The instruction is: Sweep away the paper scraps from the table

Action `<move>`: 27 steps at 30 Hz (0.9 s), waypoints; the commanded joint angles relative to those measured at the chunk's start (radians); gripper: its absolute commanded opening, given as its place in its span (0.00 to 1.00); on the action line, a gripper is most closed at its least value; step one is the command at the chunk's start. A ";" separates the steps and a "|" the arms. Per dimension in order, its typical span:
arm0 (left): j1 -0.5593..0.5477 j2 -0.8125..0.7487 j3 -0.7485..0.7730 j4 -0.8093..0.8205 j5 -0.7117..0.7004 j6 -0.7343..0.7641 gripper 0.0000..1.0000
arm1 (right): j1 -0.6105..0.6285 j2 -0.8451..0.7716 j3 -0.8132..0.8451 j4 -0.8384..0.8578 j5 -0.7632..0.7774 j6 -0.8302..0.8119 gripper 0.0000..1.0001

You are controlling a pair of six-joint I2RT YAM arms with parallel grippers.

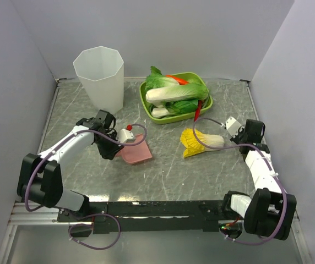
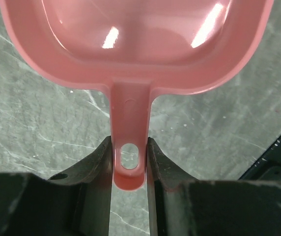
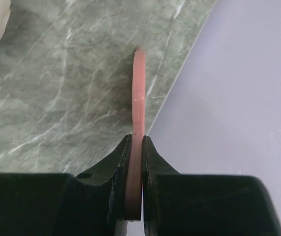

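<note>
A pink dustpan (image 1: 137, 151) is held above the grey marbled table (image 1: 168, 176) left of centre. My left gripper (image 1: 117, 146) is shut on the dustpan's handle; in the left wrist view the black fingers (image 2: 101, 162) clamp the handle end (image 2: 129, 167) and the pan (image 2: 135, 44) looks bare inside. At the right side of the table, my right gripper (image 1: 230, 125) is shut on a thin pink flat piece (image 3: 139, 88), seen edge-on between the gripper (image 3: 136, 140) tips. The paper scraps are out of view.
A white bin (image 1: 99, 77) stands at the back left. A green tray (image 1: 204, 104) with toy cabbages and a red chilli sits at the back centre. A yellow-and-white cabbage (image 1: 201, 142) lies right of centre. Walls close in on three sides.
</note>
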 commanded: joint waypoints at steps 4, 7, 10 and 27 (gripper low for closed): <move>-0.004 0.040 -0.035 0.069 -0.064 -0.056 0.34 | 0.007 -0.083 -0.047 -0.090 -0.025 0.061 0.02; -0.007 0.036 -0.055 0.102 -0.078 -0.067 0.40 | 0.007 -0.115 -0.069 -0.146 -0.042 0.100 0.05; -0.009 0.043 -0.054 0.111 -0.076 -0.076 0.47 | 0.007 -0.149 -0.078 -0.212 -0.062 0.129 0.09; -0.009 -0.100 0.090 0.068 0.046 -0.185 0.90 | 0.007 -0.216 0.255 -0.663 -0.382 0.343 0.88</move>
